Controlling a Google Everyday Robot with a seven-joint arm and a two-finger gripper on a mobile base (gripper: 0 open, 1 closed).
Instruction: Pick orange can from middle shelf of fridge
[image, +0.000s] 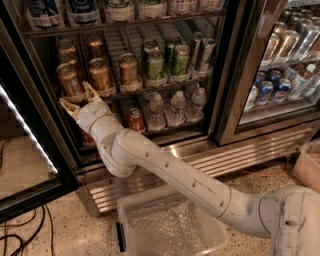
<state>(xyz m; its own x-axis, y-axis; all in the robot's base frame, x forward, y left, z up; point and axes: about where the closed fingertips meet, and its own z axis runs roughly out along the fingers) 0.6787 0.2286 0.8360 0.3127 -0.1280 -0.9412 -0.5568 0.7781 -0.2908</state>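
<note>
Several orange cans stand on the middle shelf (145, 90) of the fridge (230, 75). The front left orange can (68, 80) is in the leftmost lane, with others (100, 74) (128, 69) to its right and more behind. My gripper (79, 97) is open, its cream fingers spread just below and in front of the leftmost can, at the shelf's front rail. It holds nothing. Green cans (155, 65) stand further right on the same shelf.
Water bottles (176, 107) and a red can (135, 120) stand on the shelf below. The open door (20, 130) with a light strip is at the left. A clear plastic bin (165, 225) sits on the floor under my arm. The right door (280, 70) is closed.
</note>
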